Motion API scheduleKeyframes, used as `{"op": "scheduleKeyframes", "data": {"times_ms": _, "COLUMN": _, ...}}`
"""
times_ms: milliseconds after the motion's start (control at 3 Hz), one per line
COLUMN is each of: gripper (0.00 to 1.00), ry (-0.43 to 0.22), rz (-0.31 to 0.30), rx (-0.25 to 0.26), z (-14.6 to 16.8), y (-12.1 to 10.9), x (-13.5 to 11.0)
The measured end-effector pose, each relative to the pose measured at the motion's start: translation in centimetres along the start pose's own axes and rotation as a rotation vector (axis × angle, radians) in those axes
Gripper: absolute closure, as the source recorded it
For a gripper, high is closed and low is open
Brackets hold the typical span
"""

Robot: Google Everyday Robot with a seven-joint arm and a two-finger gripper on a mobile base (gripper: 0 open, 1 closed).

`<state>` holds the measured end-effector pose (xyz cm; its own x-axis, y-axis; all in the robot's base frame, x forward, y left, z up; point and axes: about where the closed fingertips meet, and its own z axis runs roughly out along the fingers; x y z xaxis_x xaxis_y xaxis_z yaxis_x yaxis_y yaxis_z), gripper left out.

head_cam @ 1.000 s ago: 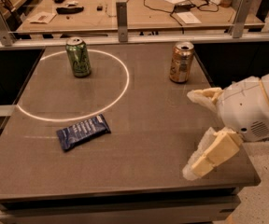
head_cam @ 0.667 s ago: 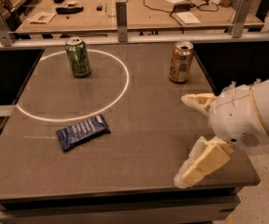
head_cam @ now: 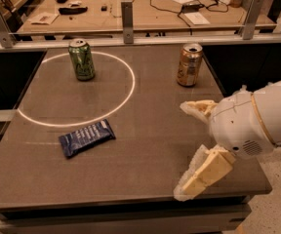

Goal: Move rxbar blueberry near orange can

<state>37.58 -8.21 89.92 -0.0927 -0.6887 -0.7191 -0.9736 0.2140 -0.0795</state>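
Note:
The rxbar blueberry (head_cam: 87,137) is a flat dark blue wrapper with white lettering, lying at a slant on the near left of the table, just outside a white circle. The orange can (head_cam: 189,65) stands upright at the far right of the table. My gripper (head_cam: 188,147) is open and empty over the table's near right part, fingers pointing left. One pale finger (head_cam: 199,107) is toward the can, the other (head_cam: 199,175) is near the front edge. The gripper is well right of the bar and in front of the orange can.
A green can (head_cam: 81,59) stands upright inside the white circle (head_cam: 128,89) at the far left. A rail with metal posts (head_cam: 127,15) runs along the table's back edge. A workbench (head_cam: 145,11) with cables and small items lies behind it.
My gripper has moved left and a little forward over the table, toward the bar. Its fingers stay spread apart. The bar and both cans have not moved.

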Motion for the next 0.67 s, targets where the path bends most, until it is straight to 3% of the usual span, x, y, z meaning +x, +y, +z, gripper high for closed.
{"op": "scheduleKeyframes", "data": {"times_ms": 333, "gripper": 0.00, "ry": -0.059, "rz": 0.029, "rx": -0.060, "z": 2.4, "y": 1.9, "x": -1.4}}
{"op": "scheduleKeyframes", "data": {"times_ms": 667, "gripper": 0.00, "ry": -0.108, "rz": 0.015, "rx": -0.067, "z": 4.7, "y": 3.1, "x": -2.8}}
